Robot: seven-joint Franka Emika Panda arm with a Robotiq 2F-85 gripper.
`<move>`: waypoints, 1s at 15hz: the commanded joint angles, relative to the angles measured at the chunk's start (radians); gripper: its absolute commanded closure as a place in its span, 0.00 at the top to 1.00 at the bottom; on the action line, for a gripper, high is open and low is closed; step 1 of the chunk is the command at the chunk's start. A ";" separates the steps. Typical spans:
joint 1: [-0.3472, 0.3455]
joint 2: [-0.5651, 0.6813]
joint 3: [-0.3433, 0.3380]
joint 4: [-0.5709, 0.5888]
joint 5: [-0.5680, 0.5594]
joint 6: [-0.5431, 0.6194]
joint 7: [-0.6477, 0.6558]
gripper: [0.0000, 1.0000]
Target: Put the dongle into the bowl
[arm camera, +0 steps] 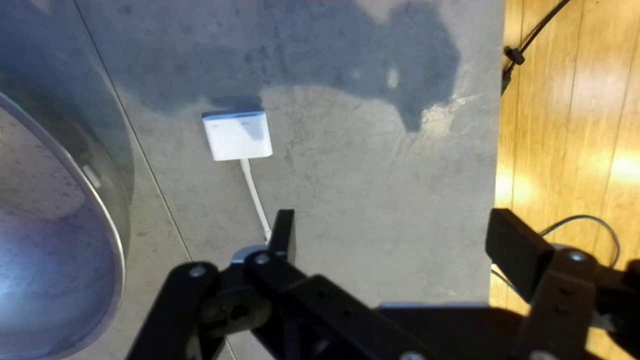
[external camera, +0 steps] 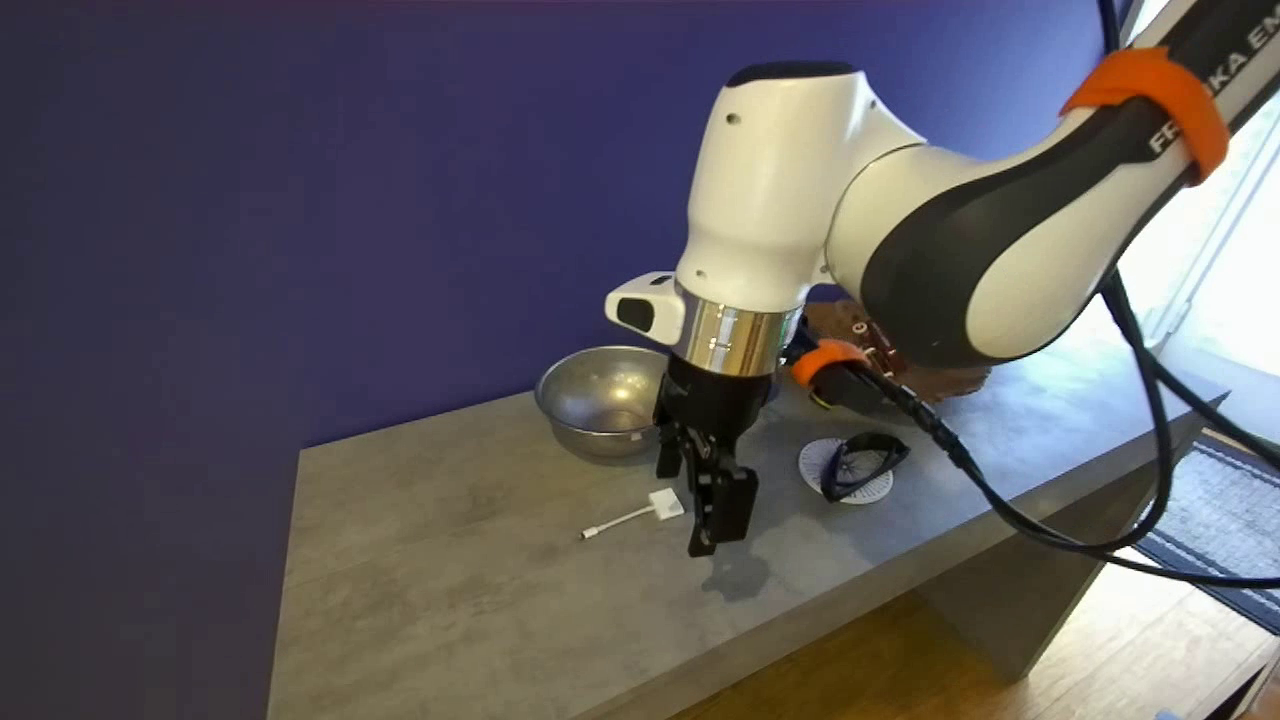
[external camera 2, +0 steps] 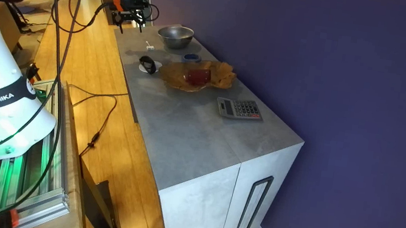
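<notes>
My gripper [arm camera: 392, 227] is spread and holds nothing. I should centre it over the wide end of the dongle [arm camera: 239, 136], which lies on the table [arm camera: 375, 190], then descend slowly and pinch squarely, without touching the nearby bowl [arm camera: 50, 240].

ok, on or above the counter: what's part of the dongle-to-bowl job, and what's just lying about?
Part of the job:
white dongle
silver metal bowl
pincer, open

Just lying about:
grey calculator
wooden tray
dark red item in the tray, can't tell what
blue ring
white slotted disc
black loop on the disc
</notes>
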 commanded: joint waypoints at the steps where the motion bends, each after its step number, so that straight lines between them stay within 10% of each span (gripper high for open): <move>1: 0.023 0.155 -0.003 0.224 0.009 -0.103 -0.078 0.86; 9: 0.030 0.323 -0.026 0.457 -0.005 -0.169 -0.212 0.74; 15: 0.033 0.385 -0.037 0.556 0.001 -0.210 -0.238 0.33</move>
